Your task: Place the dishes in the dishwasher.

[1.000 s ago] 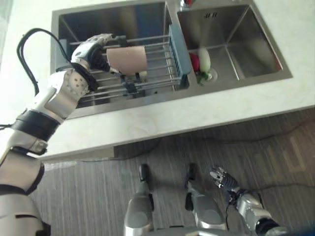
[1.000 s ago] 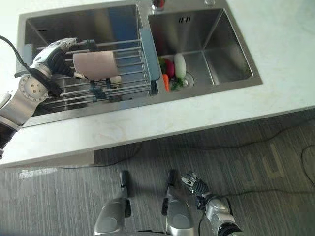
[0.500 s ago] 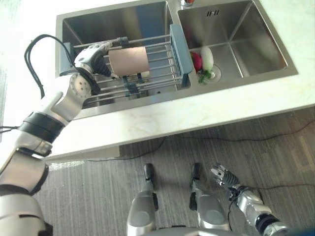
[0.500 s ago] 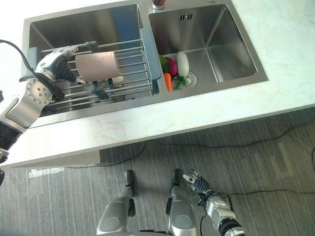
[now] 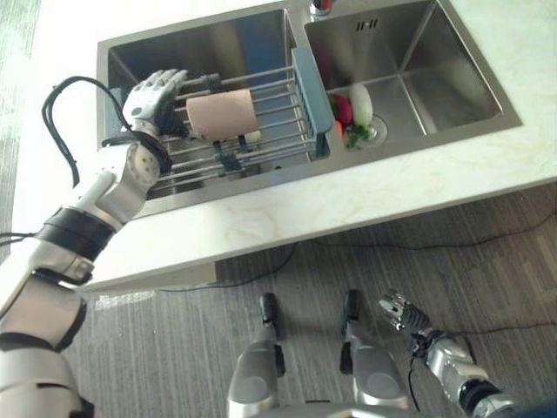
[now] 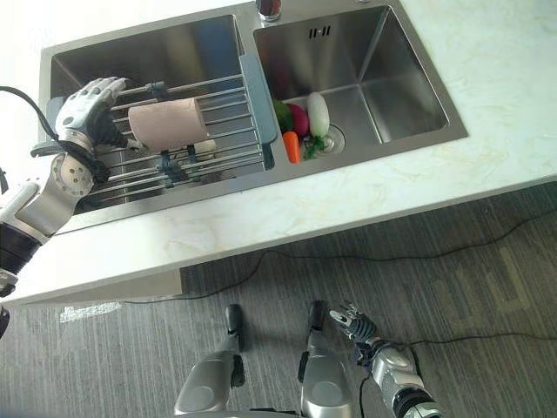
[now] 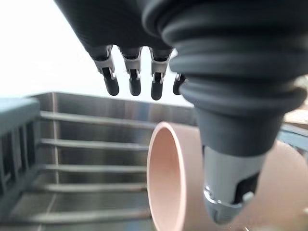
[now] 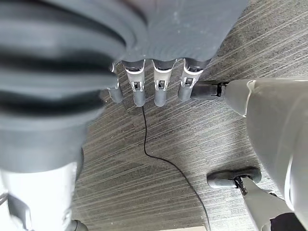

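Cup (image 5: pixel 223 116), one pink tumbler, is lying on its side across the wire drying rack (image 5: pixel 277 122) spanning the left basin of the double sink (image 5: pixel 409 83). From the left eye view, the left hand (image 5: pixel 153 96) is hovering just beside its open end, fingers extended and grasping nothing. In the right eye view, several vegetables (image 6: pixel 298 122) are sitting by the right basin's drain, and the right hand (image 6: pixel 359 326) is hanging low over the floor. The left wrist view is showing fingertips (image 7: pixel 134 85) straight above the cup's rim, thumb apart. The right wrist view is showing relaxed, empty fingers. Risk: the cup is resting on rails and could roll away if nudged before a grasp closes.
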Controlling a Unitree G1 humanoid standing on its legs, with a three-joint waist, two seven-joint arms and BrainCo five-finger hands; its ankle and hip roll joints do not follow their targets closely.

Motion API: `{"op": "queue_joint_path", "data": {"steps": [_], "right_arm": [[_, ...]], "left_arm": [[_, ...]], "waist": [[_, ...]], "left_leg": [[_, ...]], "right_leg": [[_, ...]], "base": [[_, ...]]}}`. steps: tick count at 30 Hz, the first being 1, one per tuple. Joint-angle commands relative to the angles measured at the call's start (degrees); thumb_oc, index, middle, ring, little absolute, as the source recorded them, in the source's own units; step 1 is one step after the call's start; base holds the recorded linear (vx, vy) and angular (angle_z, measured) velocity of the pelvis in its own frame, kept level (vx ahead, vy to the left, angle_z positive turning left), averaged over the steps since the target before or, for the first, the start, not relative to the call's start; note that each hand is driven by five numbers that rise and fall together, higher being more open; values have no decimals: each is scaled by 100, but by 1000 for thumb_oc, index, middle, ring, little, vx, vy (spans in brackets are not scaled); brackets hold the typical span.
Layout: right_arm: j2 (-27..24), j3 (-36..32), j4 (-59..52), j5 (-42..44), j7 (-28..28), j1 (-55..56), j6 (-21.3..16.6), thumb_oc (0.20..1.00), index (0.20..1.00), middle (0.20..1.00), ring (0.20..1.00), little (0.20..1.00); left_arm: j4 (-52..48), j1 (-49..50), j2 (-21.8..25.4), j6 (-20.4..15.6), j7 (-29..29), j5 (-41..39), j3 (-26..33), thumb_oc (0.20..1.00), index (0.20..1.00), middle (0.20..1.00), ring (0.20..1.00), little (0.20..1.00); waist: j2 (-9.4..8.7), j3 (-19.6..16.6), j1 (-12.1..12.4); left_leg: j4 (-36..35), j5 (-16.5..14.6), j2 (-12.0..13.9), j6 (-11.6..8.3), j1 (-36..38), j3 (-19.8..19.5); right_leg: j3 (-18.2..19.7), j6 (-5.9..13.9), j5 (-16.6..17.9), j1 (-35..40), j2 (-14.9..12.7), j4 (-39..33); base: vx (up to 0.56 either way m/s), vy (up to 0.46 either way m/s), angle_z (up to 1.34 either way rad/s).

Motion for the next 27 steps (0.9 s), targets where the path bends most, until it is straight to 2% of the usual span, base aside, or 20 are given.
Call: {"op": "queue_joint_path", "data": {"steps": [1,9,13,20,27], "right_arm": [[-112,67,7,-142,-57,-3,-162,1000,1000,1000,1000,1000],[-153,76,149,85,-87,-102,-118,1000,1000,1000,1000,1000],[-204,51,149,88,-49,-146,-46,1000,1000,1000,1000,1000],[-233,33,413,135,-10,-278,-41,1000,1000,1000,1000,1000],[-226,-102,489,230,27,-308,-129,1000,1000,1000,1000,1000]], "left_arm": [[436,-618,165,105,564,423,108,1000,1000,1000,1000,1000],[693,-1028,2,140,589,363,-310,1000,1000,1000,1000,1000],[641,-1195,-35,94,244,745,-622,1000,1000,1000,1000,1000],[462,-1338,-196,194,-56,757,-989,1000,1000,1000,1000,1000],[472,-1035,-304,296,-211,885,-945,1000,1000,1000,1000,1000]], "waist": [[-138,-210,4],[-128,-112,-109],[-89,-44,-158],[13,21,-187],[80,19,-213]], "left_leg": [[-9,-645,91,-125,99,-7],[-9,-654,99,-134,75,7],[-9,-656,91,-136,61,-13],[-9,-660,73,-139,56,-43],[-9,-676,76,-149,107,-55]], "right_leg": [[449,761,-132,-89,-617,38],[592,750,-107,-169,-590,38],[626,750,-93,-205,-592,37],[634,750,-66,-235,-618,27],[618,758,-56,-217,-643,23]], "base": [[-13,7,-13],[3,1,-7],[-3,0,-6],[2,3,-4],[0,0,0]]}}
